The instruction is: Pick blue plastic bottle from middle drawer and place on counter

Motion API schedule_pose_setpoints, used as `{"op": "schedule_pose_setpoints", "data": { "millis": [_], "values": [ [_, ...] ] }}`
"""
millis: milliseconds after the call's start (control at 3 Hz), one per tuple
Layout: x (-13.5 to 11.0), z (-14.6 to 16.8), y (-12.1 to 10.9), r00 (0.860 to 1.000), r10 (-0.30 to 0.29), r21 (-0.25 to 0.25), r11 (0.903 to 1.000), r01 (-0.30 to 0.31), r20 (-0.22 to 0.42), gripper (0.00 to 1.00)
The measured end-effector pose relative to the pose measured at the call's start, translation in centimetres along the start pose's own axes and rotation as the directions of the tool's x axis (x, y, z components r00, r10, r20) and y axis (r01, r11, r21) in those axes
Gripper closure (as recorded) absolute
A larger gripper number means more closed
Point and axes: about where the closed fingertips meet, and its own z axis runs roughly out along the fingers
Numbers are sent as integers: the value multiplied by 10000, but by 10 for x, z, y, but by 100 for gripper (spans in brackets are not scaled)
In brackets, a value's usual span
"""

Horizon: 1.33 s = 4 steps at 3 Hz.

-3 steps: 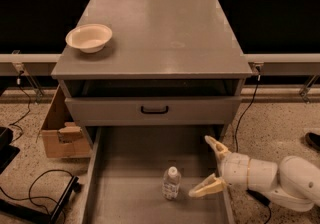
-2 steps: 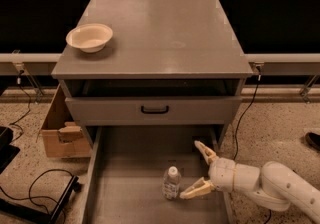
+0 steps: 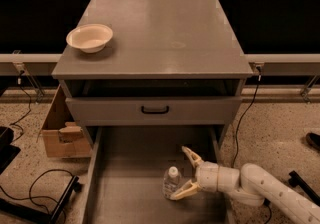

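1. Since the earlier frame, my gripper point(image 3: 178, 173) has advanced across the middle drawer point(image 3: 125, 178) toward the camera's left, closing the gap to the blue plastic bottle point(image 3: 171, 184). The bottle has not shifted.
2. Bottle location: it stands upright on the drawer floor, right of centre and near the front, cap up, long axis vertical.
3. Gripper location: low inside the drawer, arm entering from the lower right. The bottle sits at the mouth of my spread fingers point(image 3: 192, 156). One finger reaches past its far side and the other lies by its base on the near side.
4. Hand state: released, fingers wide apart, nothing grasped. I cannot tell whether the near finger touches the bottle.
5. Governing relation: the bottle lies directly ahead of my palm, axis perpendicular to my closing line. I judge a short further advance is needed before squeezing, so the pads meet the body and not the edge.
6. Destination: the counter point(image 3: 160, 33) lies above and behind, with a bowl point(image 3: 90, 37) on its left side.
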Motion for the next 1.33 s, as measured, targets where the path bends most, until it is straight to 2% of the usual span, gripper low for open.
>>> {"op": "schedule_pose_setpoints", "data": {
  "millis": [333,667,1000,1333],
  "values": [
    [10,18,17,10000,-10,-729,9973,10,1,2],
    [16,29,33,10000,10,-1214,9926,-16,-47,20],
    [23,40,53,9991,418,-1422,9890,-408,43,43],
    [28,48,63,9954,954,-1358,9863,-938,57,66]
  ]
}}
